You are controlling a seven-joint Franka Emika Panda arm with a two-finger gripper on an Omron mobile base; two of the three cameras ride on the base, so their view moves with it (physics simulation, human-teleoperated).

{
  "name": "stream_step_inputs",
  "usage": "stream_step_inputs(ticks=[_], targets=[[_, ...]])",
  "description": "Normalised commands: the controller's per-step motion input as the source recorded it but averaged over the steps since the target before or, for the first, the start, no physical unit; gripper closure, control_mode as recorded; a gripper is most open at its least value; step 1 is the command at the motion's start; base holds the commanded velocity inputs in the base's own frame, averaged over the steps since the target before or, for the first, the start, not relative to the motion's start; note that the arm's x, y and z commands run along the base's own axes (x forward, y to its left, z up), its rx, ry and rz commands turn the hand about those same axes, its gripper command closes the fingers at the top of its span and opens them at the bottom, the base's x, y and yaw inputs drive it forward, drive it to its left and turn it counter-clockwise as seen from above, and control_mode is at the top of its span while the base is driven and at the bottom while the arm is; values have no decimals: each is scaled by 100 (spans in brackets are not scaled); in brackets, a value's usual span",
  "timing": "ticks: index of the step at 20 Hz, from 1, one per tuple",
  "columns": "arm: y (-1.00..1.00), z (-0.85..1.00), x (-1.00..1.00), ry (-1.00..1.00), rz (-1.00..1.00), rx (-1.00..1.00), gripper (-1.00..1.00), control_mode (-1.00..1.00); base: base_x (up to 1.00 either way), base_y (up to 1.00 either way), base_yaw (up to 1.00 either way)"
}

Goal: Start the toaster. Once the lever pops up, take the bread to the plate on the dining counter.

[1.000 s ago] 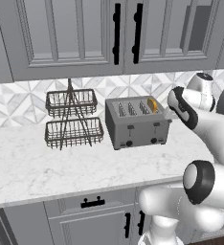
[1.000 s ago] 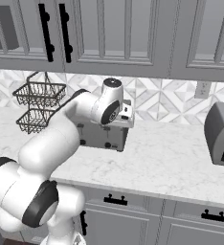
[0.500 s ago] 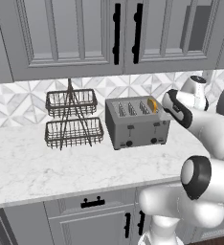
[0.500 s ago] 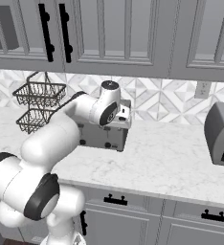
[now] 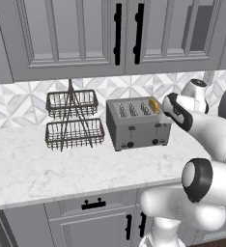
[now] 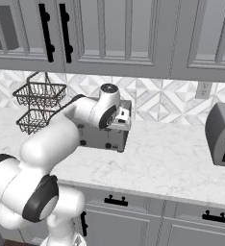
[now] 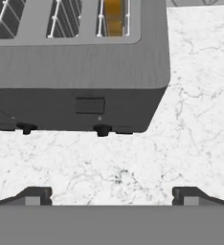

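The grey four-slot toaster stands on the marble worktop against the tiled wall. The bread sits upright in its rightmost slot, its golden crust showing above the top. My gripper hovers open above the worktop just in front of the toaster's right end, with nothing between its fingertips. The hand view looks down on the toaster's front face, with a lever plate and a black knob. The plate and the dining counter are out of view.
A two-tier wire basket rack stands left of the toaster. A grey boxy appliance sits at the far right of the worktop. Wall cabinets with black handles hang overhead, and drawers lie below the counter edge.
The hand has swung down and left, closer to the toaster's right front corner. The jaws have stayed open, and the toaster and bread have not moved.
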Motion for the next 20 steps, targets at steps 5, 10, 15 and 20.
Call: stream_step_inputs(ticks=[5, 10, 15, 20], targets=[[-1, 0, 26, 0, 0, 4, -100, -100, 0, 0, 0], [-4, 0, 35, 0, 0, 5, -100, -100, 0, 0, 0], [-17, 0, 27, 0, 0, 5, -100, -100, 0, 0, 0], [-3, -21, 9, -5, -2, -1, -100, -100, 0, 0, 0]])
